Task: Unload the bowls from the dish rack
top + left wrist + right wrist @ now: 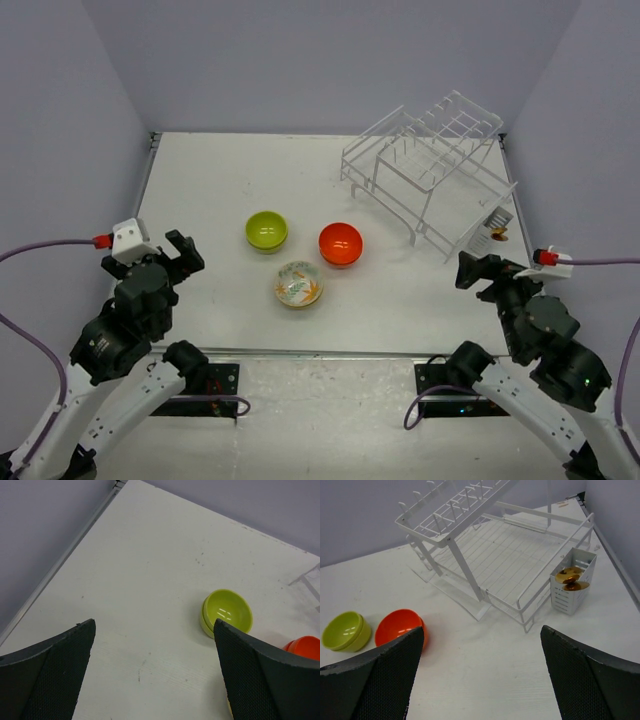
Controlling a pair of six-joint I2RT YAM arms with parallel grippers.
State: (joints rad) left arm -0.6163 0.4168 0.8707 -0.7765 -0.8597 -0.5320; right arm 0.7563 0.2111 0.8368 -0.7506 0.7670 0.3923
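Note:
Three bowls sit on the white table in the top view: a yellow-green bowl [267,231], an orange-red bowl [340,244] and a cream flower-patterned bowl [298,284]. The white wire dish rack [432,170] stands at the back right with no bowls in it. My left gripper [176,253] is open and empty at the near left. My right gripper [485,268] is open and empty at the near right. The left wrist view shows the yellow-green bowl [227,612] and the orange-red one's edge [305,646]. The right wrist view shows the rack [495,550], the orange-red bowl [397,626] and the yellow-green bowl [345,631].
A white cutlery holder [492,228] hangs on the rack's near right corner, with brown round items in it [571,580]. Lilac walls close the table on three sides. The table's left rail [75,542] runs near my left gripper.

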